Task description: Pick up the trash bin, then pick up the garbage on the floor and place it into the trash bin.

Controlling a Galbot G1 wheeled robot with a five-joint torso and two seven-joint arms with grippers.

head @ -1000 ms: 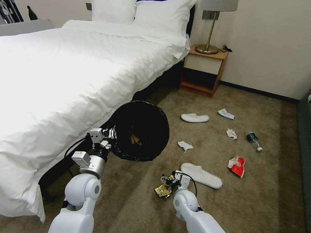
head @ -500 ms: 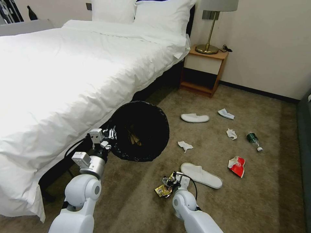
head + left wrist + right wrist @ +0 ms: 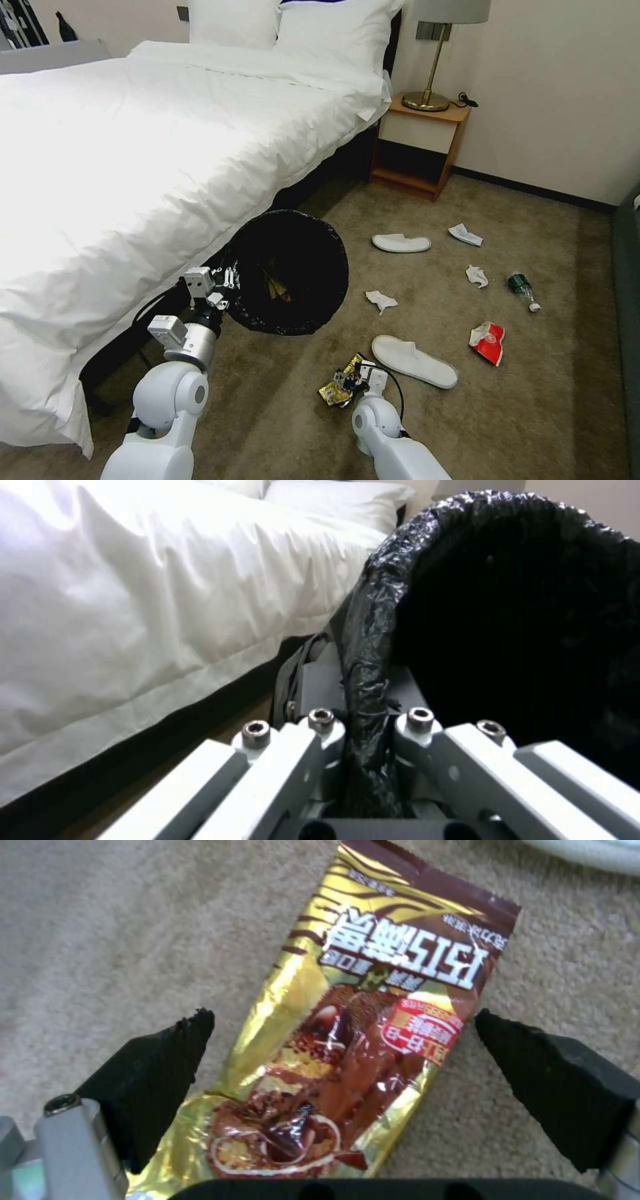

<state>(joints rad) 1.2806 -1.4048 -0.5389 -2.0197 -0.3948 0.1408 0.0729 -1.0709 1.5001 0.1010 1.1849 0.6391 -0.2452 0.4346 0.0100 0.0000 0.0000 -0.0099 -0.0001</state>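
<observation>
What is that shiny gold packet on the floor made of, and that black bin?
The packet looks like glossy printed foil-plastic film: it glints and creases. The trash bin is covered by a black liner, seemingly thin crinkled plastic, wrinkled and shiny over the rim; the bin's own material is hidden.

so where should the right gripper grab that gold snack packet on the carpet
Across its narrow middle, coming straight down from above. The gold snack packet lies flat on the carpet, long and thin, and the right gripper already straddles it with jaws open on either long edge, so pinching those edges together looks simplest.
</observation>
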